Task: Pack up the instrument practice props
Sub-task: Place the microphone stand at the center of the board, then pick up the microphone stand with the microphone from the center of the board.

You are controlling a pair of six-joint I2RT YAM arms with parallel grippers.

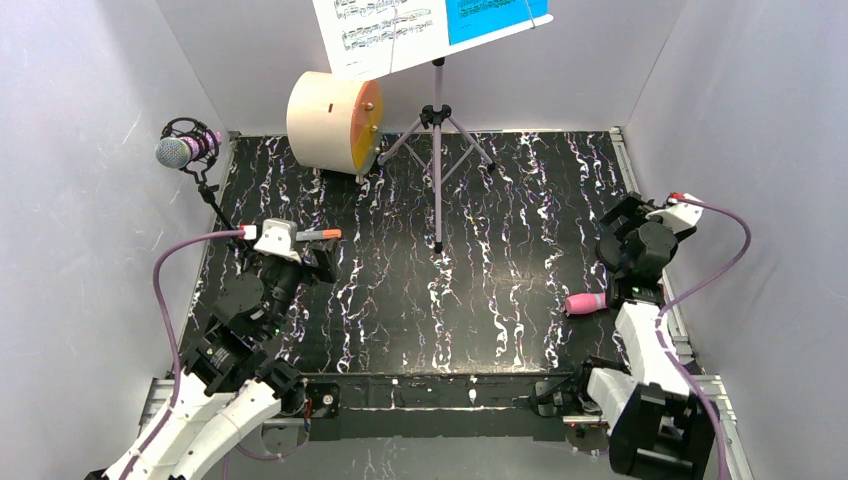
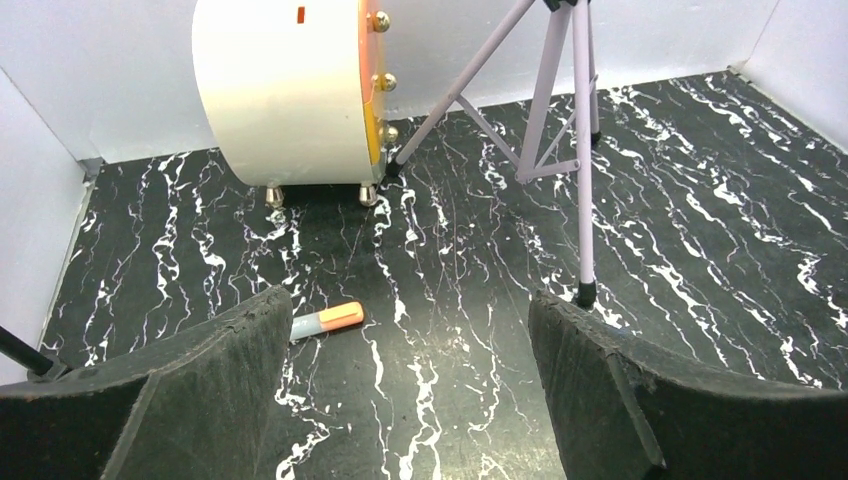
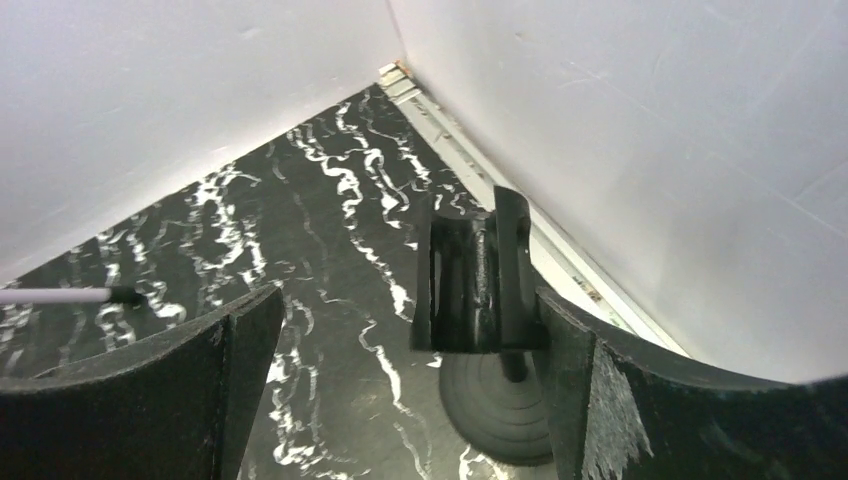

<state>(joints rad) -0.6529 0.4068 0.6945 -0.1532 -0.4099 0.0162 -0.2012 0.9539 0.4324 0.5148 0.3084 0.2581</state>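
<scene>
The lilac music rack [image 1: 437,150] stands on its tripod at the back centre, holding a white page [image 1: 380,30] and a blue page [image 1: 495,18]. A glittery purple microphone [image 1: 185,150] sits on a thin black tripod [image 1: 212,205] at the back left. The pink microphone [image 1: 585,303] lies on the mat beside my right arm. My right gripper [image 3: 408,295] is open, with a black mic stand's clip [image 3: 475,275] upright between the fingers, close to the right one. My left gripper [image 2: 405,295] is open over the mat, and the rack's front foot [image 2: 585,290] rests farther off to its right.
A cream drum [image 1: 335,122] with an orange face stands on edge left of the rack. A small orange marker [image 2: 328,320] lies on the mat below my left gripper. White walls enclose the black marbled mat [image 1: 470,290] on three sides; the right wall is close to my right gripper [image 1: 622,222].
</scene>
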